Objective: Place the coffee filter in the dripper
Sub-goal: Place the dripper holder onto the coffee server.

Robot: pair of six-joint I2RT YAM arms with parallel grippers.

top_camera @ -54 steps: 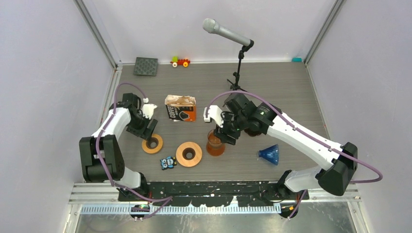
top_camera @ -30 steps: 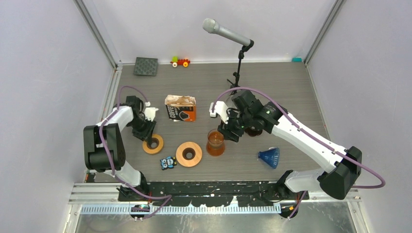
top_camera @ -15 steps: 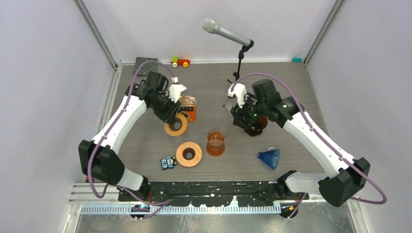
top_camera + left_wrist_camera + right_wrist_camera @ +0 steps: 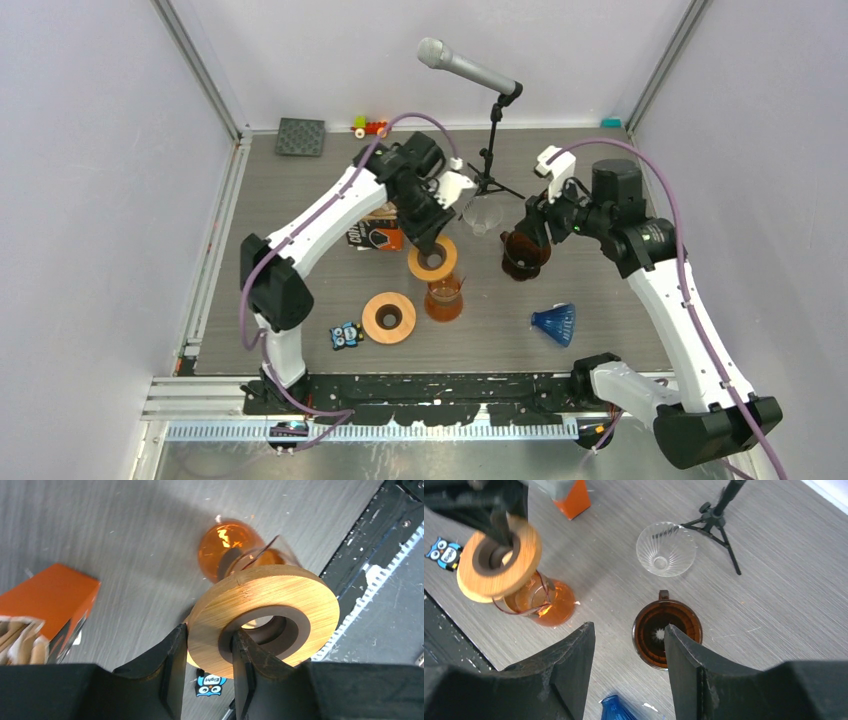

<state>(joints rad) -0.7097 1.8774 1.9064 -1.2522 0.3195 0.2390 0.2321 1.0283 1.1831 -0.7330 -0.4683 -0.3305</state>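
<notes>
left gripper (image 4: 207, 640) clenched on wooden ring (image 4: 260, 595), finger through hole, by amber carafe (image 4: 225, 545) mouth. right gripper (image 4: 626, 635) spread, empty, above brown dripper (image 4: 667, 635); its interior shows best from right wrist.

coffee filter box (image 4: 57, 597): orange, apart from drippers | brown dripper (image 4: 667, 633): upright, mouth up | clear dripper (image 4: 666, 548): upright, nearby

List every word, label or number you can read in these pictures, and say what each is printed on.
"Eight": on the owl sticker, below the owl's face, in the left wrist view.
Coffee bag: white print on its dark panel, too small and too covered by the arm to read.
No other writing shows.
</notes>
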